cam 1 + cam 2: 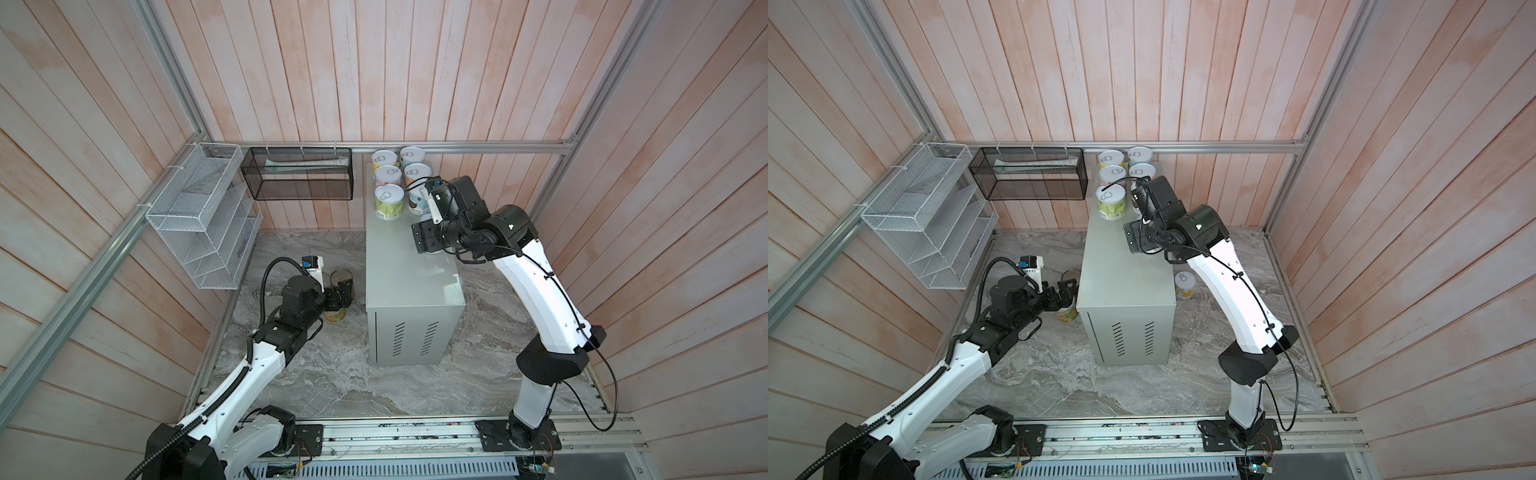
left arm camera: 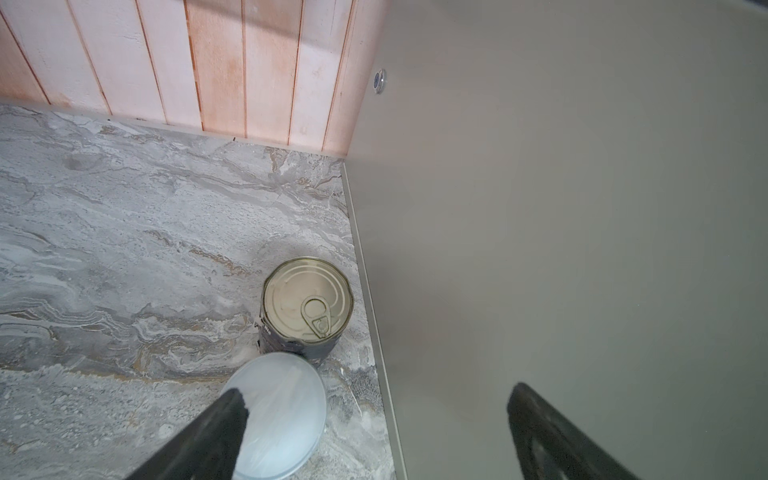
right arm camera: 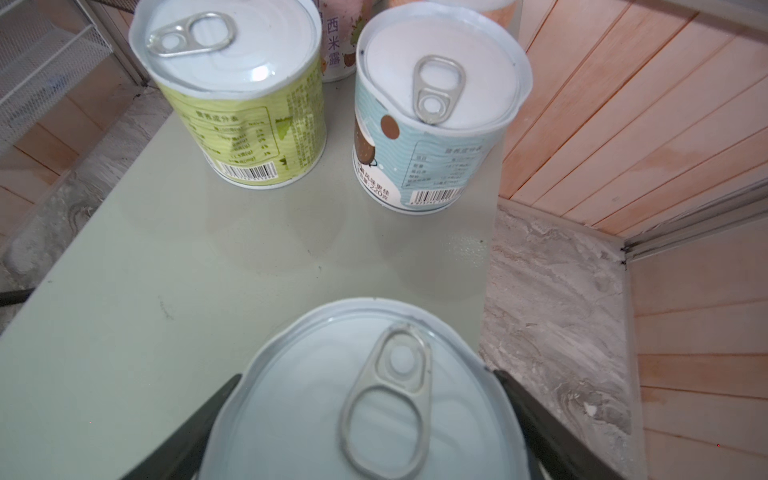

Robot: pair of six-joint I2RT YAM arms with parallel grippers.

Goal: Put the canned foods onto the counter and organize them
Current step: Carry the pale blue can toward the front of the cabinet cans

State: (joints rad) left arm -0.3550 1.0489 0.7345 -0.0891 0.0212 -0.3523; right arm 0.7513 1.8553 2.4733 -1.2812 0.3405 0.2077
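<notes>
The counter [image 1: 407,266] is pale grey-green, bearing at its twelve-o'clock end a yellow-green tin [image 1: 389,203] and a wavy-lined pale-blue tin [image 3: 424,158]. At its nine o'clock a dark tin [image 2: 307,299] with a dull-gold lid stands on grey marble [image 1: 332,374] veined white and tan.

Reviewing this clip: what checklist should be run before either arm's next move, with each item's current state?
1. Right gripper clear of the near can: cannot tell; its fingers flank the lid.
2. Near can upright on the counter, apart from the blue can: ok.
3. Left gripper open: ok.
4. Left gripper centred on the floor can: not ok; one finger overlaps its lid.
5. All cans on the counter: not ok; the floor can, the dark tin and a lone can stand on the marble.
</notes>
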